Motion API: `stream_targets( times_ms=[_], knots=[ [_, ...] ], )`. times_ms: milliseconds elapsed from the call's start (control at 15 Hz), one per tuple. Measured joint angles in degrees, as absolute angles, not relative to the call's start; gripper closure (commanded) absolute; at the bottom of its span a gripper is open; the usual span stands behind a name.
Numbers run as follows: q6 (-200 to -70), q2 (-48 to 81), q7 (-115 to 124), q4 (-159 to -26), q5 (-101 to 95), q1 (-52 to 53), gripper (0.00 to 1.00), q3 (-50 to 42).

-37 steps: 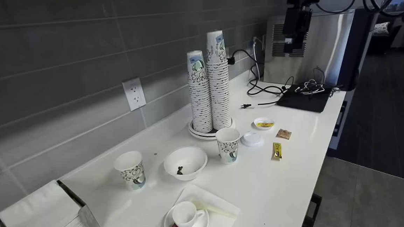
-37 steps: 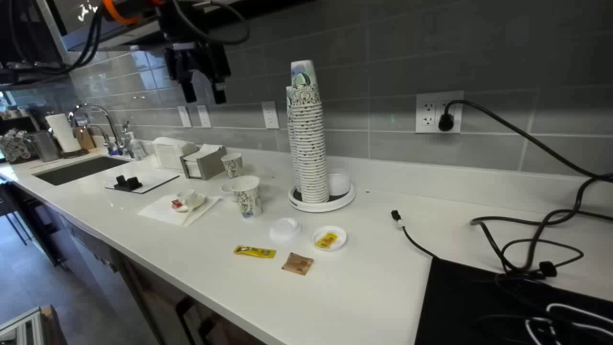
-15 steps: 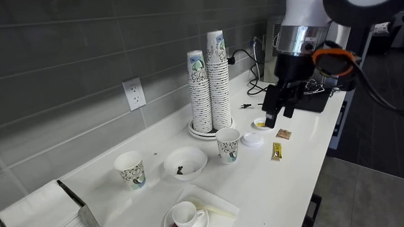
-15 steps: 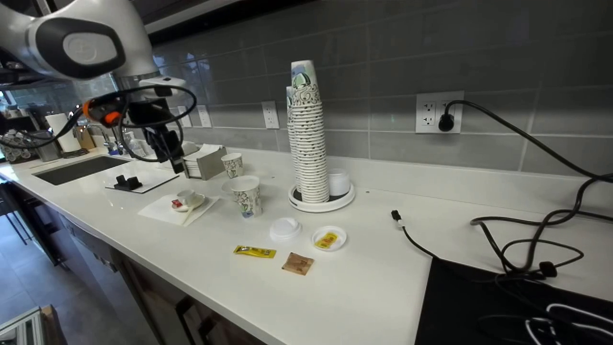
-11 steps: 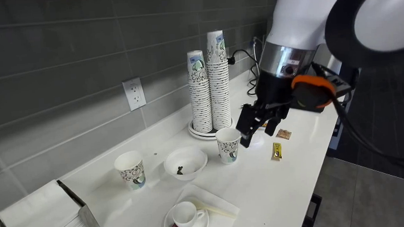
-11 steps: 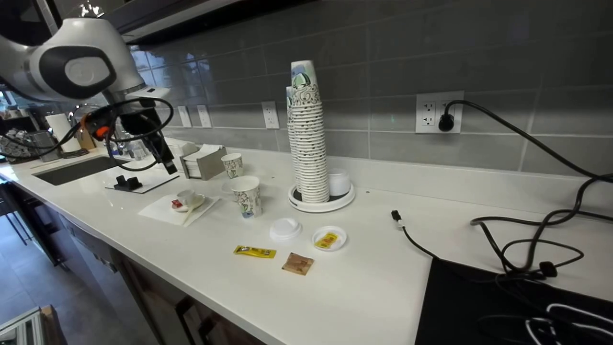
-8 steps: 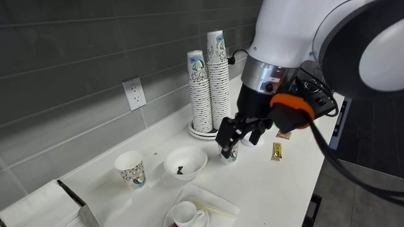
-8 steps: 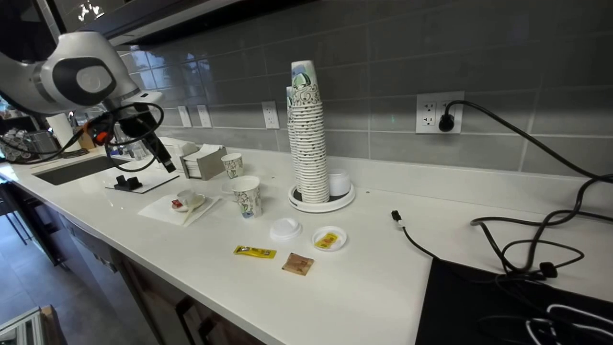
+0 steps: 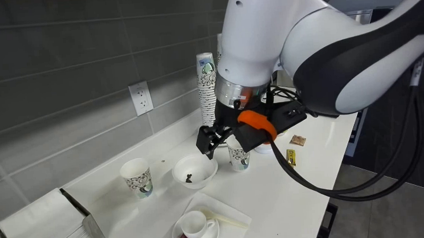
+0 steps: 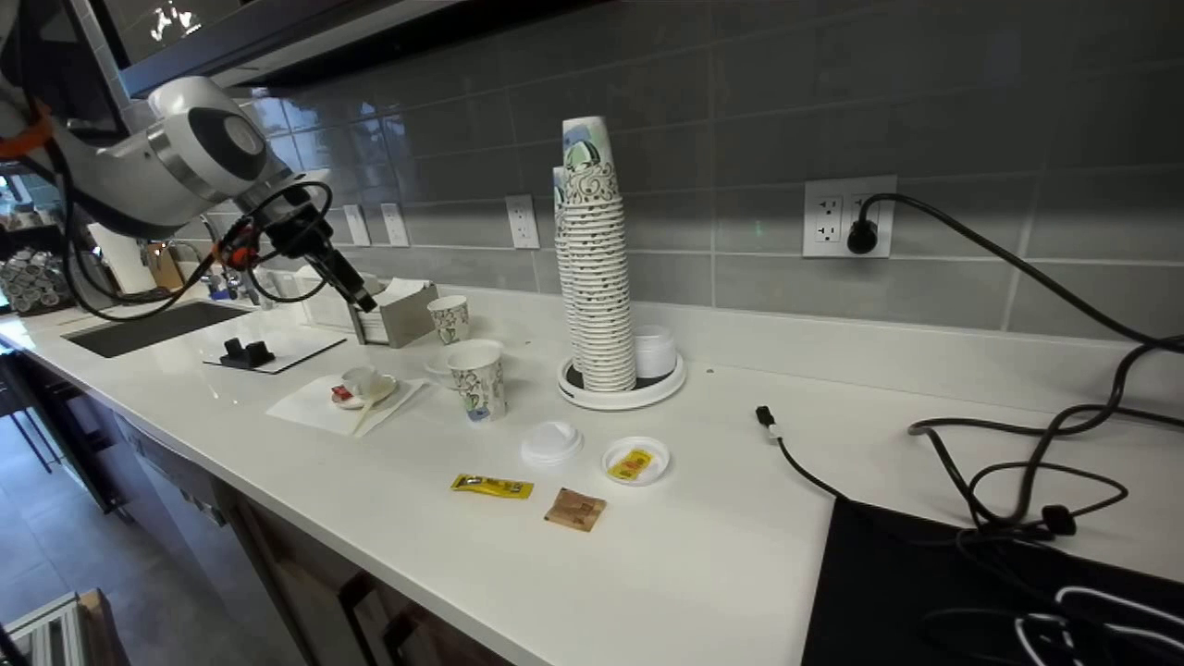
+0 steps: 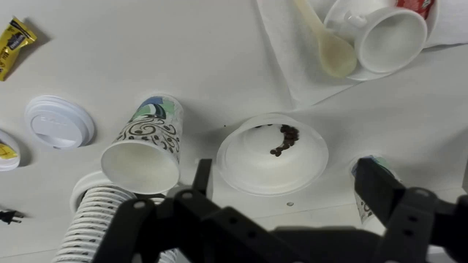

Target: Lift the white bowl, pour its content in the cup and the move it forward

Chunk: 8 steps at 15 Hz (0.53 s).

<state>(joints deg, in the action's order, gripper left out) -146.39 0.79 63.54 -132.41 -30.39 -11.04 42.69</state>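
Jaws wide apart & empty, gripper hangs near the white bowl, on the counter b/w two paper cups: prob. reach step, next calls for lowering & a level grip.

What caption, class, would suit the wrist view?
Open gripper facing a white bowl holding small dark pieces, a pale spoon nearby.

The white arm bears a silver collar, orange strap, black cables.
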Motion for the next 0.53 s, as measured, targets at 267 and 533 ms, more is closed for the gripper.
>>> stream_targets(
  times_ms=[267,533],
  knots=[
    [-146.05,3.64,63.6,-130.65,-31.18,-11.11,0.0,42.74],
    [-145.99,3.64,63.6,-130.49,-31.2,-11.11,0.0,42.79]
  ],
)
